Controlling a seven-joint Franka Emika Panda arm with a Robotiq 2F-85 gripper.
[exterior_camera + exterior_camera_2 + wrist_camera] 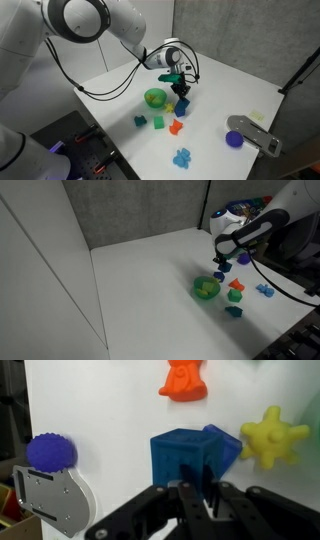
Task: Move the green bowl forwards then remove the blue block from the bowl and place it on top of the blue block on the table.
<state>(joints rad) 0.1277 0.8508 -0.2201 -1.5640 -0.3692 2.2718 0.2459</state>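
Note:
The green bowl [155, 98] [207, 288] sits on the white table. My gripper [181, 90] [222, 264] [198, 490] hangs just beside the bowl, over the blue blocks. In the wrist view its fingers are close together, pinched on the near side of an upright blue block [183, 457]. A second, tilted blue block [226, 445] shows directly behind it. In the first exterior view the blocks read as one dark blue shape [183, 104] [221, 276] under the fingertips.
An orange toy [176, 127] [184, 380], a green block [158, 122], a teal block [141, 121] and a blue toy [181, 157] lie near the front. A yellow spiky toy [275, 435], a purple ball [234, 139] [50, 452] and a grey plate [258, 136] lie to the side.

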